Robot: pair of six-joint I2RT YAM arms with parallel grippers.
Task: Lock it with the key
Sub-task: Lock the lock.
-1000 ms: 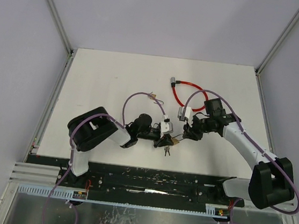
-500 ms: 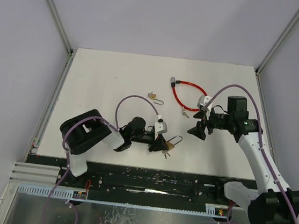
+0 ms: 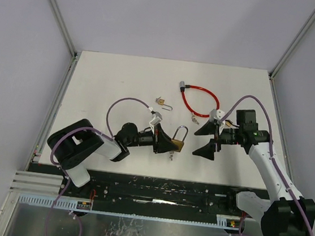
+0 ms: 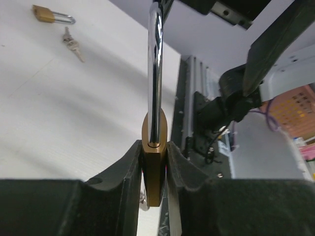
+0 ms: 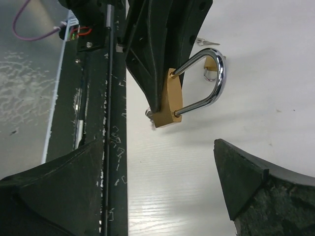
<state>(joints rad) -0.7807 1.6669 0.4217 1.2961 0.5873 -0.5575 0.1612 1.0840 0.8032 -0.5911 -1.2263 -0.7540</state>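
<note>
My left gripper (image 3: 169, 142) is shut on the body of a brass padlock (image 3: 178, 145), whose steel shackle (image 3: 181, 131) points toward the far side. In the left wrist view the padlock (image 4: 154, 172) is pinched edge-on between both pads, the shackle (image 4: 155, 73) rising straight up. A key ring (image 3: 171, 155) hangs under the padlock body; in the right wrist view only a bit of the ring (image 5: 149, 113) shows behind the padlock (image 5: 169, 104). My right gripper (image 3: 205, 140) stands open to the right of the padlock, apart from it, nothing between its fingers (image 5: 241, 172).
A red cable lock (image 3: 198, 99) lies at the back right with a loose key (image 3: 193, 120) by it. A small brass padlock (image 3: 161, 101) with keys (image 4: 74, 45) lies behind the left gripper. The dark rail (image 3: 160, 189) runs along the table's near edge.
My right gripper has let go at the padlock, opened wide and risen. My left gripper has lifted the padlock, turning its shackle toward the far side.
</note>
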